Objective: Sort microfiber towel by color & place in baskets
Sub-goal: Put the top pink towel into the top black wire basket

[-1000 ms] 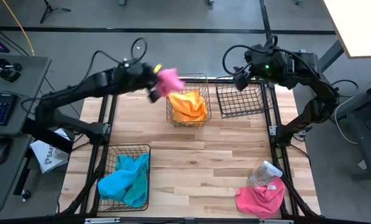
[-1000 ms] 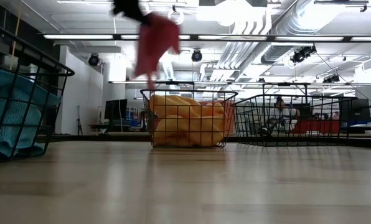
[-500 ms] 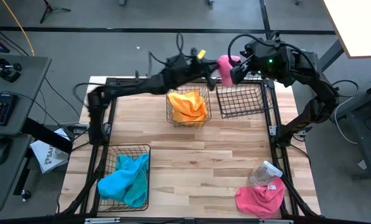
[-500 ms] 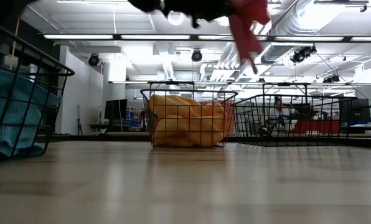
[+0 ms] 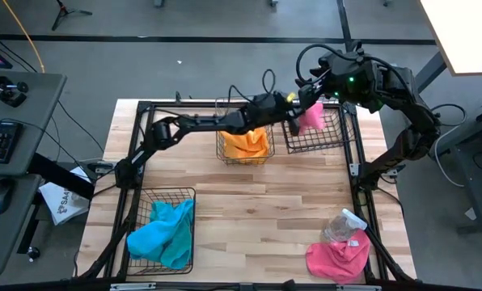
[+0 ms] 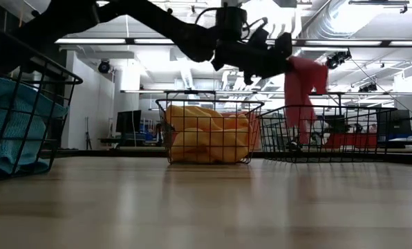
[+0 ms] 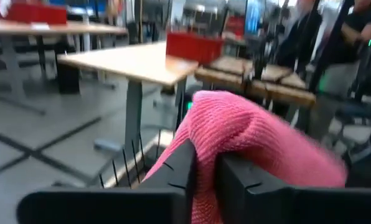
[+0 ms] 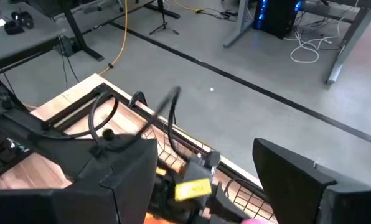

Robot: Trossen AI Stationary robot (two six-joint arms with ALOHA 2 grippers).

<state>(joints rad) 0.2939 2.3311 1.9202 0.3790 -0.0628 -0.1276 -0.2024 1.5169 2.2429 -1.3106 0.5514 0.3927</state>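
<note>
Pink towel (image 6: 301, 93) hangs lengthwise downward from left end effector (image 5: 293, 123).

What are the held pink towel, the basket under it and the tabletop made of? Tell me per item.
Pink towel: soft knitted-looking microfiber, matte; fuzzy ribbed surface, hangs limp from the left gripper.
Basket: thin dark wire grid, probably coated metal.
Tabletop: pale wood planks with visible grain, slight sheen in the low view.

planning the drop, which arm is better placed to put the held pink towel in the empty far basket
Left. Its tool is shut on the pink towel, which hangs over the empty basket. The right tool is open, holds nothing, and hovers at that basket's far edge.
</note>
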